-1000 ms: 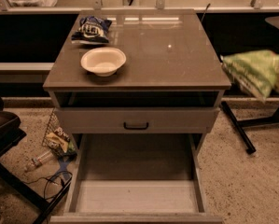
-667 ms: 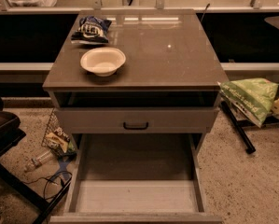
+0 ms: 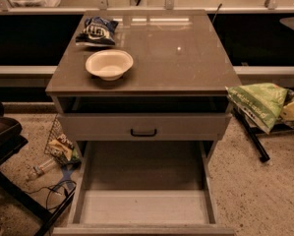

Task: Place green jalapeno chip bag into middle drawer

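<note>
The green jalapeno chip bag (image 3: pixel 258 103) hangs in the air to the right of the cabinet, about level with the upper drawer front. My gripper (image 3: pixel 293 110) is at the far right edge of the view, shut on the bag's right end and partly cut off by the frame. The middle drawer (image 3: pixel 144 208) is pulled far out at the bottom front of the cabinet, and its pale floor is bare. The bag is to the right of the drawer and above it, not over it.
On the brown cabinet top (image 3: pixel 186 58) stand a white bowl (image 3: pixel 109 64) and a dark blue chip bag (image 3: pixel 96 32). A grey drawer front with a black handle (image 3: pixel 143 132) sits above the open drawer. A wire basket with litter (image 3: pixel 63 144) lies on the floor at left. A black leg (image 3: pixel 252 136) is at right.
My gripper has lowered the green bag from tabletop height to the level of the upper drawer front and brought it slightly left. Nothing else has moved.
</note>
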